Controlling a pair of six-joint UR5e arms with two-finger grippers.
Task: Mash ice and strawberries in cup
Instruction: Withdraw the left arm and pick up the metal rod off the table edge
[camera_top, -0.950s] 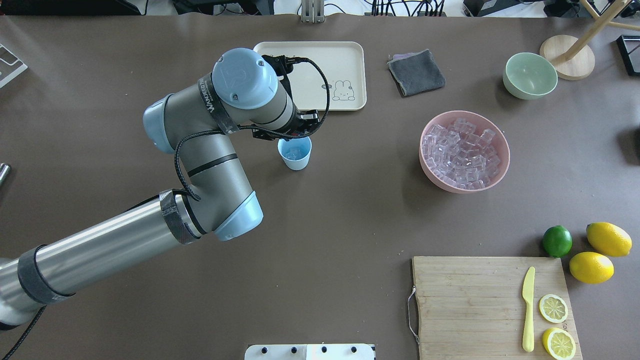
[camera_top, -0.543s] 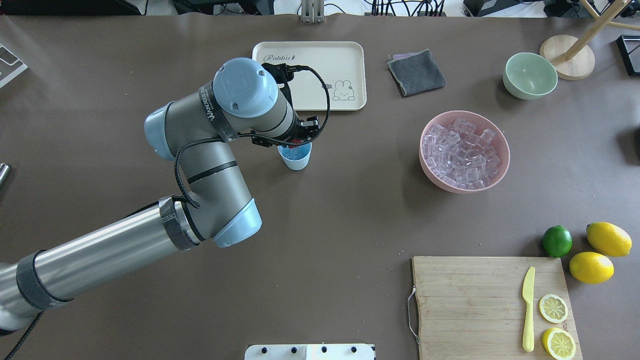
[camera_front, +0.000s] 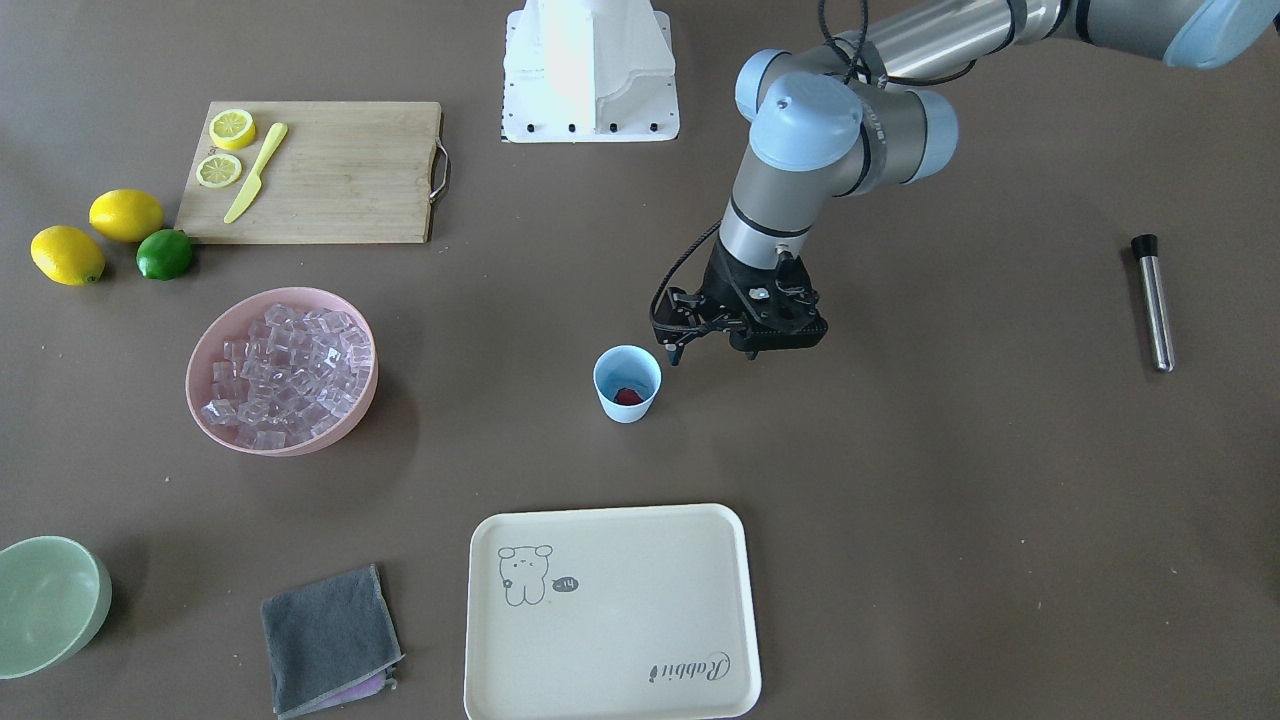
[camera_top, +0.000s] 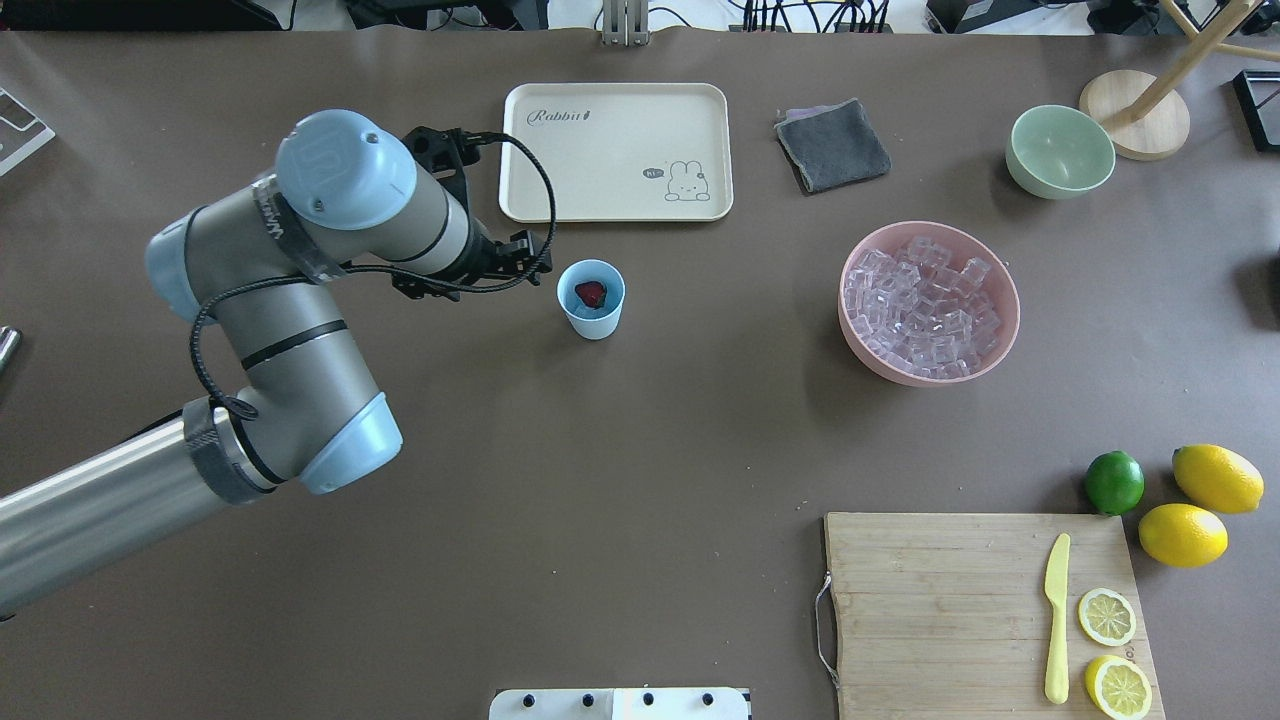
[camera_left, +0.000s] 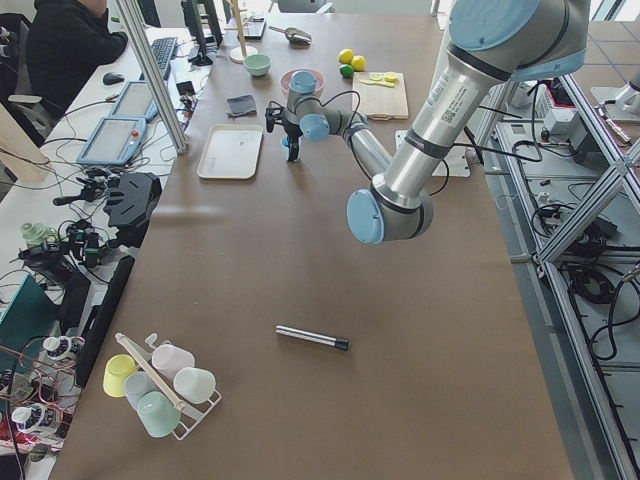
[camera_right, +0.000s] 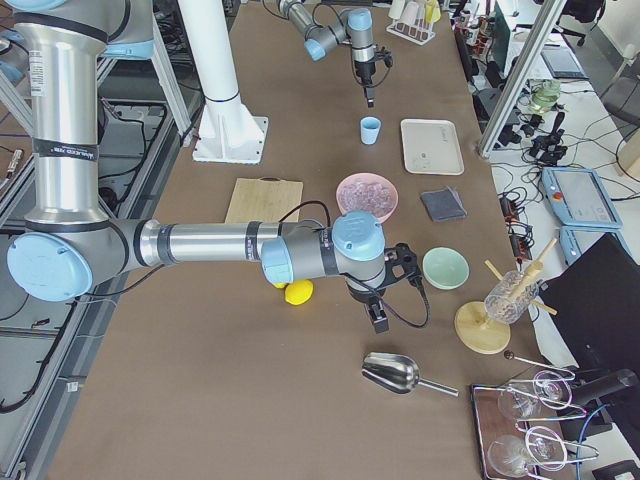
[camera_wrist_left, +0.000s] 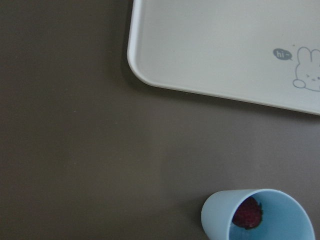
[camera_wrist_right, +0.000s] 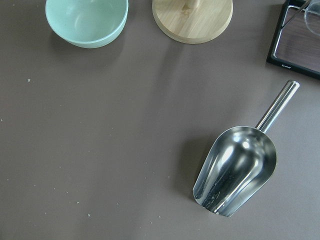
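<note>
- One strawberry (camera_front: 628, 396) lies at the bottom of the blue cup (camera_front: 628, 412) in the front view. My left gripper (camera_front: 714, 350) hangs just beside the cup, on my own left, its jaws spread wide and empty.
- Overhead, the ice (camera_top: 925, 300) fills the pink bowl (camera_top: 1012, 320), well to the right of the cup.
- From the left end, my left gripper is far off but visibly open.
- From the right end, my right gripper (camera_right: 378, 318) hangs near the green bowl (camera_right: 445, 268) and the metal scoop (camera_right: 400, 375). Its jaws stand wide open.
- My left wrist camera shows the cup at the near right edge with the strawberry inside, and the tray (camera_wrist_left: 225, 45) beyond it.
- My right wrist camera shows the scoop lying below, with the green bowl at far left.
</note>
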